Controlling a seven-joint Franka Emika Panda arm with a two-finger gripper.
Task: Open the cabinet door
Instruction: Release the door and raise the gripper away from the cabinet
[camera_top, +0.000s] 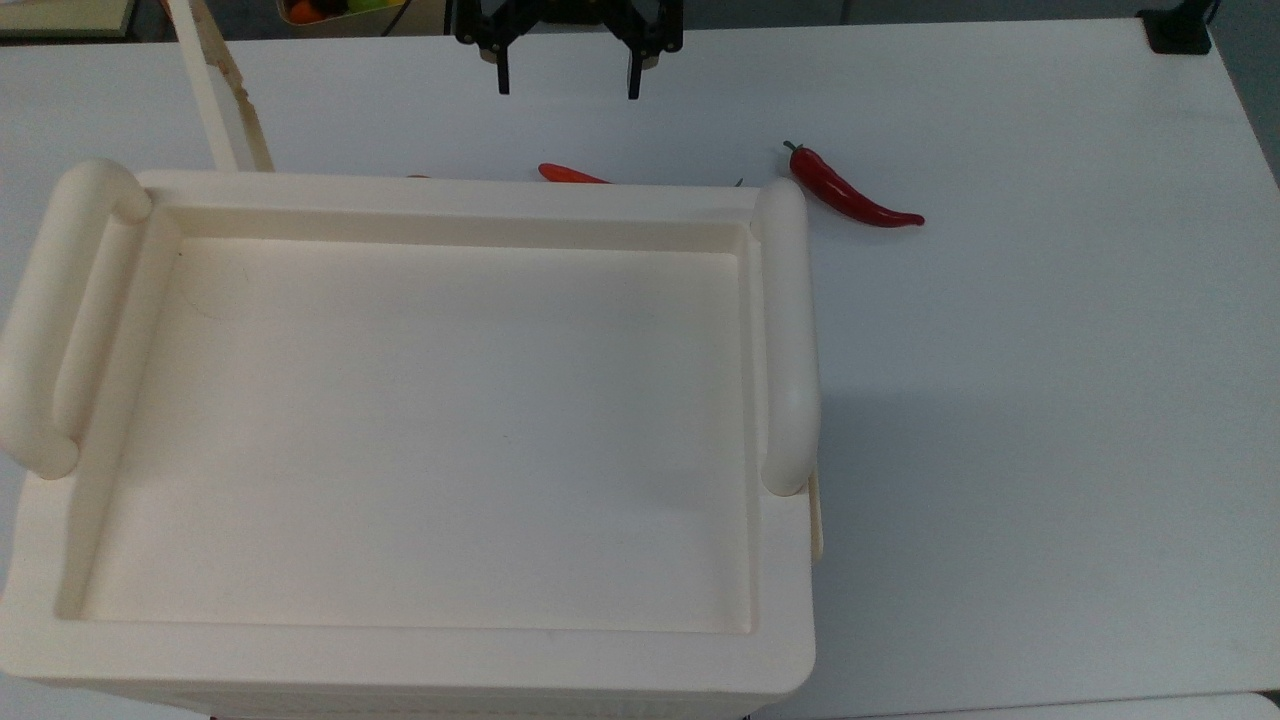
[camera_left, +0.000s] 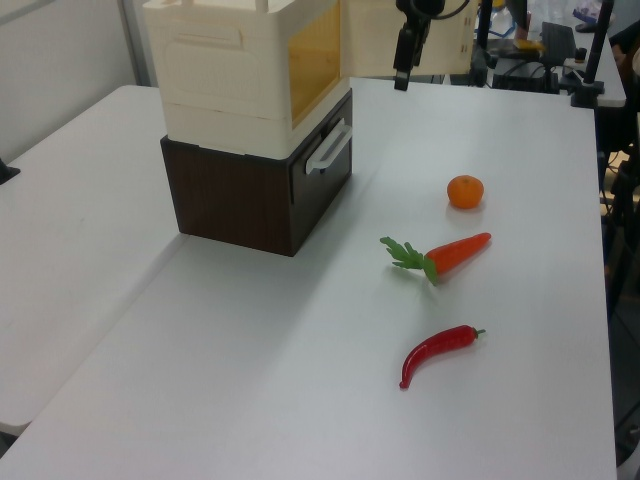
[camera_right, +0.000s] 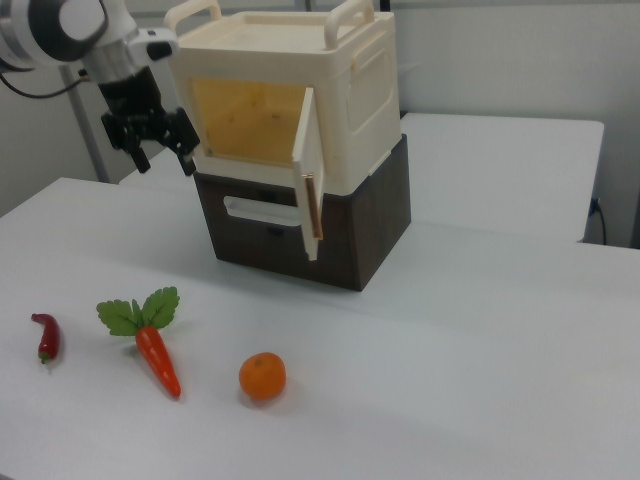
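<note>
Standing upright, the cabinet door (camera_right: 309, 170) juts edge-on; gripper (camera_top: 567, 82) fingers (camera_top: 502, 78) spread wide.

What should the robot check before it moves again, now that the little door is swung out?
1. Cabinet door swung wide open: ok.
2. Gripper open and holding nothing: ok.
3. Gripper apart from the door, off to the right view's left: ok.
4. Carrot, orange and chili lying on the table, away from the gripper: ok.
5. Lower drawer shut: ok.
6. Anything inside the cabinet: cannot tell.
</note>
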